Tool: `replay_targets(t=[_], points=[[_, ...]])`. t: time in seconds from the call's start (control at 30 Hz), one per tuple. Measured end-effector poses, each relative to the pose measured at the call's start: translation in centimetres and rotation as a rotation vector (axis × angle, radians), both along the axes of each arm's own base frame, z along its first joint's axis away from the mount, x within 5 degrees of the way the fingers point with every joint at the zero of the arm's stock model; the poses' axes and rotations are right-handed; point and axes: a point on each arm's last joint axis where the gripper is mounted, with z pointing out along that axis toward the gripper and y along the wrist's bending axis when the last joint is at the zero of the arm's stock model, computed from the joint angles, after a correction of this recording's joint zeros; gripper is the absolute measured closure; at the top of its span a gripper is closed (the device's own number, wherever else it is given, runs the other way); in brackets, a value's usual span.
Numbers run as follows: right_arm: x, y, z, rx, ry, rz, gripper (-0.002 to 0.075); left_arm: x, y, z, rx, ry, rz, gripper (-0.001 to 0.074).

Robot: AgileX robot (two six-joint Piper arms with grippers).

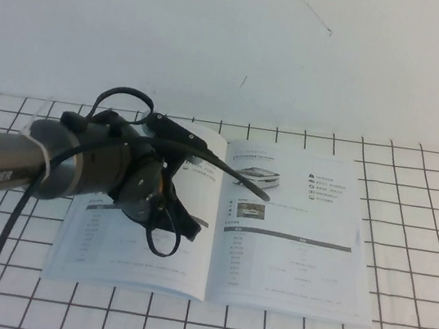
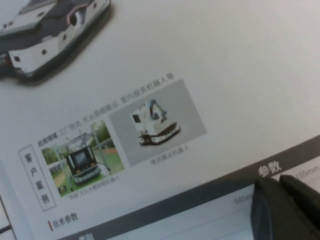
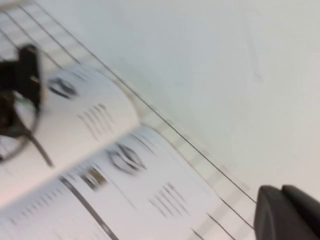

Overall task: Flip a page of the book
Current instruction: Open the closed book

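Observation:
The book (image 1: 289, 249) lies open and flat on the table, both pages showing small text, product photos and grey table bars. The checkered logo page is out of view. My left gripper (image 1: 261, 193) is shut and empty, its fingers reaching from the left, just above the middle part of the left page. In the left wrist view the left gripper (image 2: 277, 182) is over a grey table bar on the book (image 2: 200, 75). My right gripper (image 3: 280, 192) is shut and empty, off to the book's (image 3: 125, 170) right, outside the high view.
A white cloth with a black grid (image 1: 428, 204) covers the table, and a white wall (image 1: 303, 45) stands behind it. The left arm's body and cable loop (image 1: 163, 239) hang over the book's left page.

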Motion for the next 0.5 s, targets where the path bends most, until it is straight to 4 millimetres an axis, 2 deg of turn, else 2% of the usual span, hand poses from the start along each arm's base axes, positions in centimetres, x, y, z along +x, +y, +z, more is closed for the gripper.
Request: replay_targets(t=[0.1,0.2,0.3,0.4,0.5], points=[[-2.9,-1.6,1.6,-0.098,-0.013,-0.151,0.0725,-0.4,0.0,0.6,-0.048,-0.012,-0.003,0.0738],[-5.7,-2.9,2.8,-0.144,-0.032,-0.281,0.0725,-0.9,0.0,2.5,-0.101,-0.049,-0.015,0.0738],[-8.0,-3.3,3.6,-0.141,-0.051,-0.323,0.0726,-1.4,0.1,4.9,-0.145,-0.101,-0.033,0.0738],[-10.3,-3.2,3.3,-0.112,-0.07,-0.317,0.0726,-2.1,0.3,6.9,-0.174,-0.146,-0.042,0.0738],[-12.7,-3.2,1.3,-0.103,-0.058,-0.311,0.0726,-3.2,0.7,8.9,-0.215,-0.18,-0.048,0.0738]])
